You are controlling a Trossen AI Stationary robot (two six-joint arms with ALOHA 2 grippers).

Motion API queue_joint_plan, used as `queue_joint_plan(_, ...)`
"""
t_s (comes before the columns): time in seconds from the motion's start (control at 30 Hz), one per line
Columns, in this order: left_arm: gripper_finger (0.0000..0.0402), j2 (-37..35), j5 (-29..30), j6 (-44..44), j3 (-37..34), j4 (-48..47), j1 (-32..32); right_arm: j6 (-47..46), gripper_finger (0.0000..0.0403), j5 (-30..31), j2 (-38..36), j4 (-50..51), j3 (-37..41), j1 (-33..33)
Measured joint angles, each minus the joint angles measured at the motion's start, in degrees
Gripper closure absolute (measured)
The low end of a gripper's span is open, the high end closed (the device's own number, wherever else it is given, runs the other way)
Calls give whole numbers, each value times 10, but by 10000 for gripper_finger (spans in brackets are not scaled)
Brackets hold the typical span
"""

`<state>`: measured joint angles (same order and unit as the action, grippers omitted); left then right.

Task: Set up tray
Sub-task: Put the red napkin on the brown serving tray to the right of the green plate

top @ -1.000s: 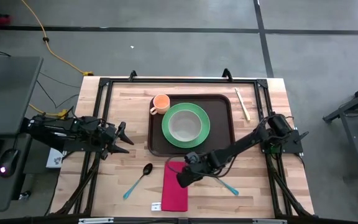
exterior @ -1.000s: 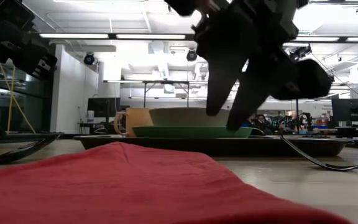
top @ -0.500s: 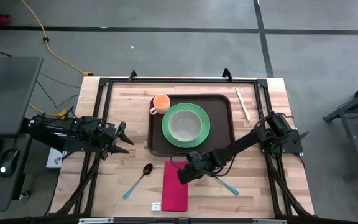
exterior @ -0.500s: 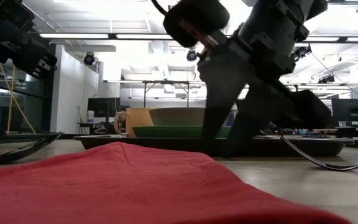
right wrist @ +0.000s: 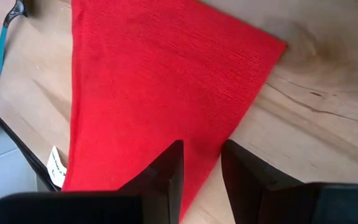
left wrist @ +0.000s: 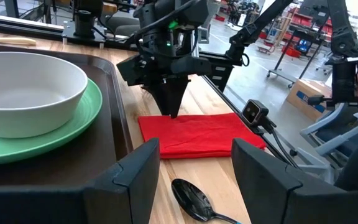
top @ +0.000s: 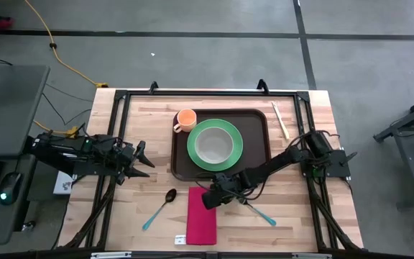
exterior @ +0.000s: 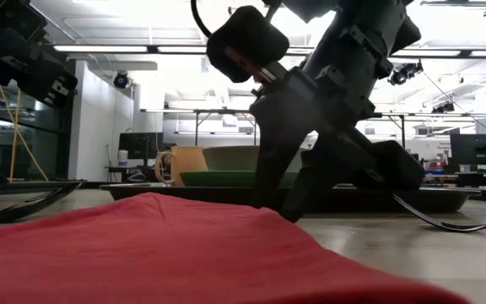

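Your right gripper (top: 208,201) is down at the red napkin (top: 202,216), its fingers (right wrist: 166,171) parted a little with the napkin's right edge lying in the gap between them; from the low view the tips reach the cloth, but you cannot tell whether they have pinched it. The napkin lies lengthwise near the bench's front edge, just in front of the brown tray (top: 256,144). That tray sits at the middle of the bench toward its back edge, carrying a green plate (top: 227,151) with a white bowl (top: 213,144) on it and an orange cup (top: 185,119) in the tray's back left corner. A spoon with a blue handle (top: 160,208) lies on the bench to the left of the napkin, and a fork with a blue handle (top: 261,213) to its right. A pair of chopsticks (top: 279,119) rests near the back right corner of the bench. Your left gripper (top: 141,156) waits at the left side of the bench, fingers spread apart, holding nothing.
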<state>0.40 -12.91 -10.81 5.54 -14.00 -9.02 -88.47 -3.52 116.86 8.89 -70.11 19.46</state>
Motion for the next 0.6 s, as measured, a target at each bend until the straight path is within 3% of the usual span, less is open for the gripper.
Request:
queue_joint_plan(0.23,172,0,0,0,0,0,0,0,320,16,1,17,-1,1)
queue_joint_plan(0.6,172,0,1,5,0,0,0,-1,366,5,29,7,0,3)
